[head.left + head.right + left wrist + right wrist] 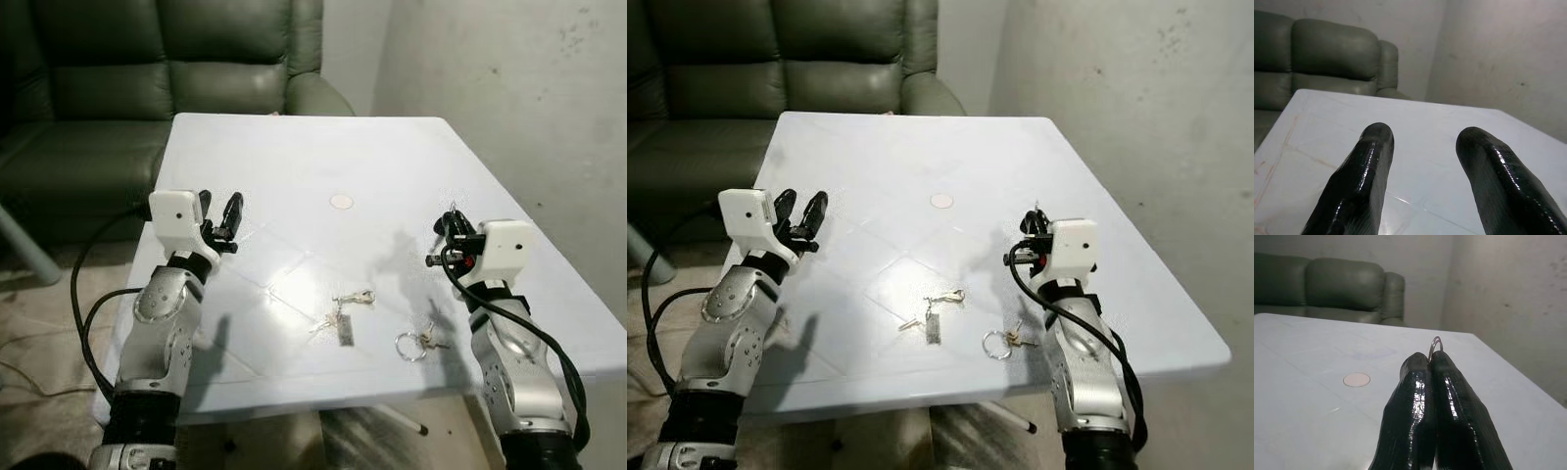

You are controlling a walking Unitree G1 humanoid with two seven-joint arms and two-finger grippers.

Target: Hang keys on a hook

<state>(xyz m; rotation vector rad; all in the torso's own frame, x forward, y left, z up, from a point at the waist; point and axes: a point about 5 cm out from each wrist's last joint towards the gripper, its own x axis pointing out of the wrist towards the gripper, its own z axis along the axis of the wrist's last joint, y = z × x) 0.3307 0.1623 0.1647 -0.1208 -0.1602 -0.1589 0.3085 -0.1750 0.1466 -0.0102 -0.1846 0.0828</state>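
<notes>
Right gripper (1429,363): metal loop (1435,345) upright.

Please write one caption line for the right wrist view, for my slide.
Right gripper shut on a thin metal loop above the white table, small round pinkish disc ahead, dark green leather sofa behind.

White table (294,166), green sofa (147,59)
</notes>
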